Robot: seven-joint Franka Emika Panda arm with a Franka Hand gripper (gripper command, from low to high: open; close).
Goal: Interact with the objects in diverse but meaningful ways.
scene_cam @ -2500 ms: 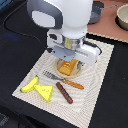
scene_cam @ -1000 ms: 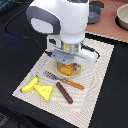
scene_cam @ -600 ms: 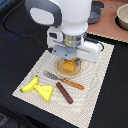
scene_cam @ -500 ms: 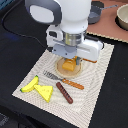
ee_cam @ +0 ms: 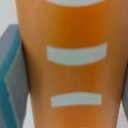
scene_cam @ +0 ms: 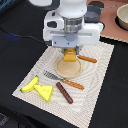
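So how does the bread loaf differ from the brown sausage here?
The bread loaf is golden orange with pale slash marks in the wrist view, while the brown sausage is dark reddish brown and plain. The loaf sits in the gripper above the round tan plate; the sausage lies flat on the placemat, beside the cheese wedge. The loaf looks thick; the sausage is slim. Both are elongated toy foods.

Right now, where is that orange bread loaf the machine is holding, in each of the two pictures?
Exterior view: the bread loaf hangs in the claw under the white arm, above the round tan plate on the placemat.
Wrist view: the bread loaf fills nearly the whole picture, orange with pale stripes.
Shared landmark: the claw; one grey-teal finger shows beside the loaf in the wrist view.
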